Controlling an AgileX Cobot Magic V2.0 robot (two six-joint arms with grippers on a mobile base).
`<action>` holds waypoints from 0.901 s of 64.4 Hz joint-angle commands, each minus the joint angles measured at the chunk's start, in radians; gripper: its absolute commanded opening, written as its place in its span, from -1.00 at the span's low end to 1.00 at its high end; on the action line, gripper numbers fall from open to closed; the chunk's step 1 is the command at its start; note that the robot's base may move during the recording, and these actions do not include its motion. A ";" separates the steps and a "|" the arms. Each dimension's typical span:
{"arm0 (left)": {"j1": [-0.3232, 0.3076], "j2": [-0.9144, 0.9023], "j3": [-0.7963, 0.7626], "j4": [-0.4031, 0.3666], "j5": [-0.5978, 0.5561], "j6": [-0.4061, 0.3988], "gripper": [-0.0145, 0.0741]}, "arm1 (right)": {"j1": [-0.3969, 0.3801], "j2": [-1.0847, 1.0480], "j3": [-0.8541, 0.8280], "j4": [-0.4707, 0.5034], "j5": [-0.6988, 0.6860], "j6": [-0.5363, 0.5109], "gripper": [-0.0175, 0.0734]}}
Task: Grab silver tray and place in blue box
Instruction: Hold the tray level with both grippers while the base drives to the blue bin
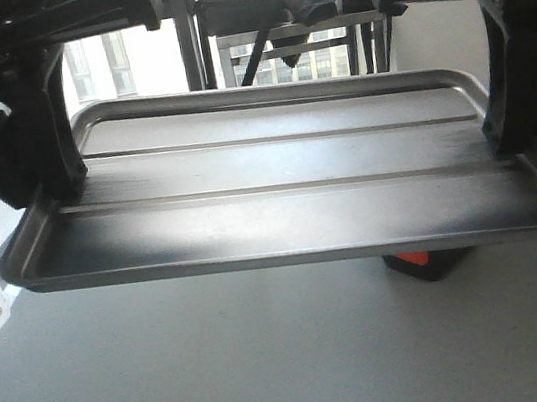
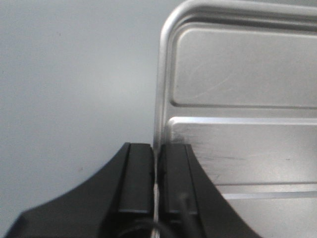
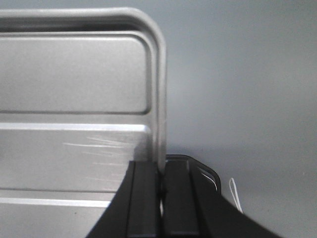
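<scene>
Silver tray [image 1: 283, 163] is held raised between the grippers; its end rims are pinched by closed left gripper [image 2: 157, 151] and closed right gripper [image 3: 161, 168].

1. Daylight floods through the windows [image 1: 127, 65] behind the rig in the front-facing view, blowing them out to white and reducing the arms [image 1: 23, 116] to near-black silhouettes.
2. The silver tray [image 1: 285, 173] catches a broad pale sheen across its centre, while soft shadow pools at its left end.
3. The grey table [image 1: 223, 370] below is lit flat and even (what shadow falls there is faint and soft-edged).
4. In the left wrist view, a bright streak of glare runs up the tray's rim; the left gripper [image 2: 157, 148], close to the lens, reads dark and slightly soft.
5. The right wrist view is dimmer, the right gripper [image 3: 159, 166] a featureless black, fine scratches glinting on the metal.
</scene>
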 commanded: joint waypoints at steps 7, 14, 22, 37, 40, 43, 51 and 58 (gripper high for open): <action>-0.011 -0.031 -0.030 -0.011 -0.069 -0.009 -0.71 | 0.004 -0.026 -0.030 0.009 -0.076 0.002 -0.49; -0.011 -0.031 -0.030 -0.011 -0.069 -0.009 -0.71 | 0.004 -0.026 -0.030 0.009 -0.076 0.002 -0.49; -0.011 -0.031 -0.030 -0.011 -0.069 -0.009 -0.71 | 0.004 -0.026 -0.030 0.009 -0.076 0.002 -0.49; -0.011 -0.031 -0.030 -0.011 -0.069 -0.009 -0.71 | 0.004 -0.026 -0.030 0.009 -0.076 0.002 -0.49; -0.011 -0.031 -0.030 -0.011 -0.069 -0.009 -0.71 | 0.004 -0.026 -0.030 0.009 -0.076 0.002 -0.49; -0.011 -0.031 -0.030 -0.011 -0.069 -0.009 -0.71 | 0.004 -0.026 -0.030 0.009 -0.076 0.002 -0.49; -0.011 -0.031 -0.030 -0.011 -0.069 -0.009 -0.71 | 0.004 -0.026 -0.030 0.009 -0.076 0.002 -0.49; -0.011 -0.031 -0.030 -0.011 -0.069 -0.009 -0.71 | 0.004 -0.026 -0.030 0.009 -0.076 0.002 -0.49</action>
